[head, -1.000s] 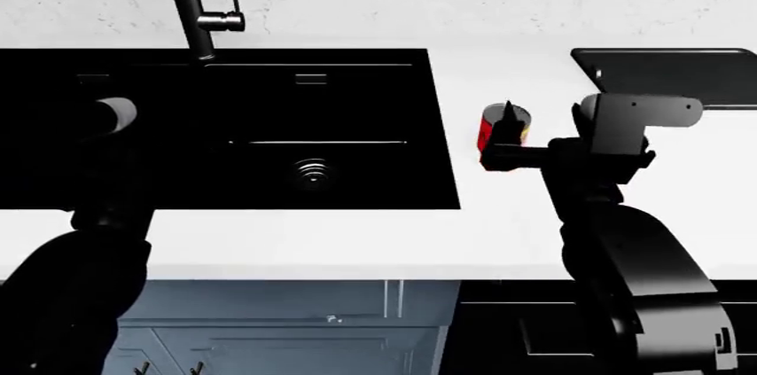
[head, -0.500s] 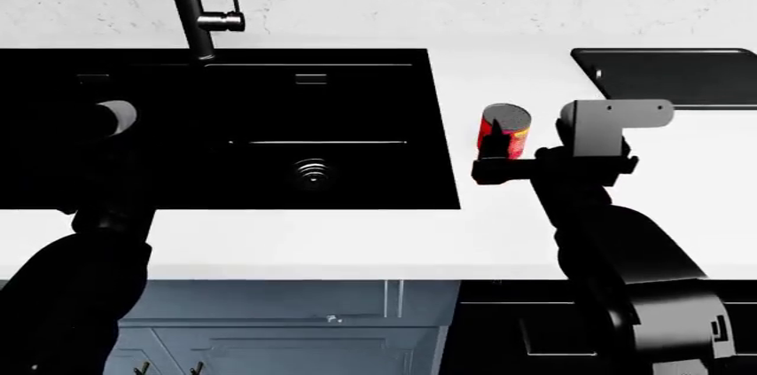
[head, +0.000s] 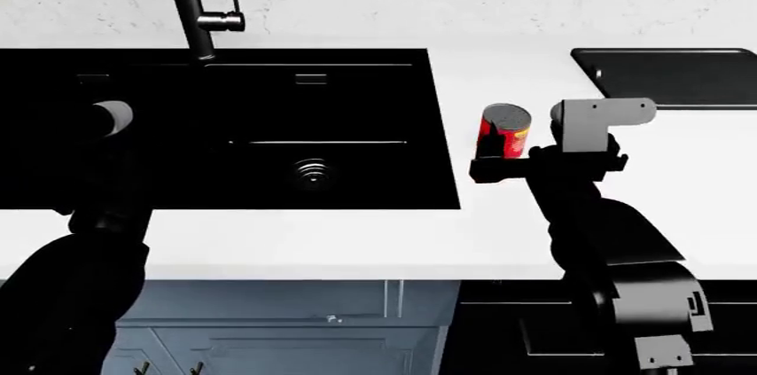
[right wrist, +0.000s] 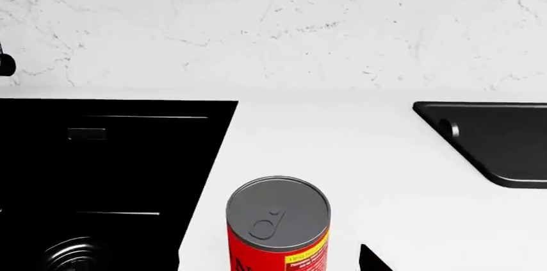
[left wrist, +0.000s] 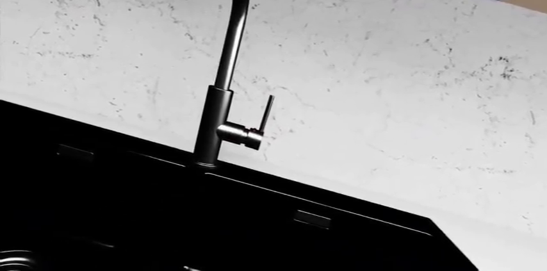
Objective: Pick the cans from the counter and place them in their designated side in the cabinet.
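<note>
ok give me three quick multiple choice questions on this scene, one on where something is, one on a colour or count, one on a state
1. Where does the can stand?
A. in the sink
B. on the counter between sink and tray
C. on the tray

2. What colour is the can's label?
A. red
B. green
C. blue

3. How does the can stand?
A. on its side
B. upside down in the basin
C. upright, silver top up

Answers:
1 B, the head view shows it on the white counter, between the black sink and the black tray.
2 A, its side is red with a yellow patch.
3 C, the right wrist view shows its round top facing up.
</note>
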Motion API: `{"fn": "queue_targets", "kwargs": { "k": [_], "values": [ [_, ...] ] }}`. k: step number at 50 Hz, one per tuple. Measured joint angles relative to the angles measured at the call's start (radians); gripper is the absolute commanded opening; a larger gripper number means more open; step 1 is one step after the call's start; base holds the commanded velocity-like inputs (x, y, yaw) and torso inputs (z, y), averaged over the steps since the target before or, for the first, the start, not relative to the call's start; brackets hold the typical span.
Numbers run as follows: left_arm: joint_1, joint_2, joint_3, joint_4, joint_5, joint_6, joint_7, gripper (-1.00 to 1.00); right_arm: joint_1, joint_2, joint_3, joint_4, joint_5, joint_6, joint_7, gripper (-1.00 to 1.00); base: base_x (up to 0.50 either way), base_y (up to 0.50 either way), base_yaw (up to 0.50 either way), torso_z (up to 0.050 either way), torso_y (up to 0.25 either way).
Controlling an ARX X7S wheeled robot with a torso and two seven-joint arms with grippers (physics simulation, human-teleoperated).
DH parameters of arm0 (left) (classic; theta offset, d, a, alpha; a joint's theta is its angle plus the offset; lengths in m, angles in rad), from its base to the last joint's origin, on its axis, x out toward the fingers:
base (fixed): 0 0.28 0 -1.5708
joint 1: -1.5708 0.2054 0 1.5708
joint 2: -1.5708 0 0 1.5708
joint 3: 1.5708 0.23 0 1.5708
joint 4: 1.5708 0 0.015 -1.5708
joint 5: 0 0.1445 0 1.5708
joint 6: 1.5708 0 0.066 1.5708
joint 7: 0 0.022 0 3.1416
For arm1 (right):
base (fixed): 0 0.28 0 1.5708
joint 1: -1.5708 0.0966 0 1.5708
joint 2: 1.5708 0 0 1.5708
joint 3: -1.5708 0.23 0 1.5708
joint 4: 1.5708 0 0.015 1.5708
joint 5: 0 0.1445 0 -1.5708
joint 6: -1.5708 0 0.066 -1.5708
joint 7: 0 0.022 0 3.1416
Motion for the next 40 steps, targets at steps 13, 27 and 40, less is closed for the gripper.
{"fn": "queue_targets", "kwargs": {
  "k": [13,27,40],
  "values": [
    [0.000,-0.001,0.001,-0.006,0.001,0.004,-0.001,1.00,0.029,-0.003,-0.025,0.100,-0.018,-0.052,-0.012,1.00,0.00,0.00,0.00,0.000,0.000],
    [-0.005,-0.001,0.003,-0.017,0.005,0.008,-0.003,1.00,0.069,-0.012,-0.051,0.235,-0.043,-0.124,-0.023,1.00,0.00,0.00,0.00,0.000,0.000],
    [-0.008,-0.002,0.005,-0.024,0.007,0.011,-0.006,1.00,0.109,-0.021,-0.071,0.342,-0.056,-0.183,-0.038,1.00,0.00,0.00,0.00,0.000,0.000]
  ]
}}
